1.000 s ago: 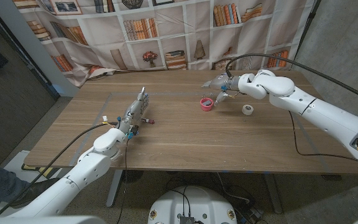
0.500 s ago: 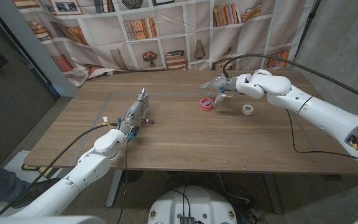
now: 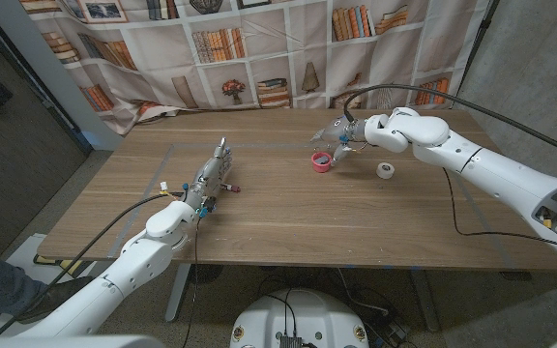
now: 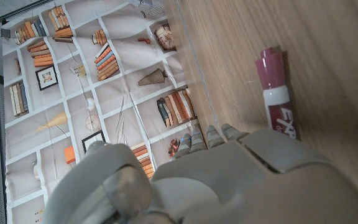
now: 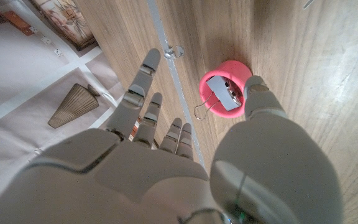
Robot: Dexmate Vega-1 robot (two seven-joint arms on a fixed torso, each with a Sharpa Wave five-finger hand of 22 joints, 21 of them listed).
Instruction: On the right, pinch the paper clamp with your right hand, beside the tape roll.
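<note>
Above the far right of the wooden surface (image 3: 288,208), the right hand (image 3: 348,135) hovers with its fingers (image 5: 143,78) spread apart and gripping nothing. Directly before that hand lies the paper clamp (image 5: 219,94), a silver binder clip resting in the hollow of a pink ring (image 3: 322,160); its wire loop projects over the ring's rim. The right wrist view shows the thumb (image 5: 257,99) close against the ring's outer wall, though contact cannot be confirmed from this angle. The tape roll (image 3: 385,171), small and white, sits on the surface just right of the pink ring and slightly nearer, below the right forearm. A strip of clear tape runs along the surface past the ring on its far side.

On the left, the left hand (image 3: 211,179) is extended above the surface, fingers together and straight, holding nothing. A marker (image 4: 276,93) with a maroon cap lies on the surface below it, clear of the hand. A bookshelf-printed backdrop (image 3: 259,48) hangs behind the far edge.
</note>
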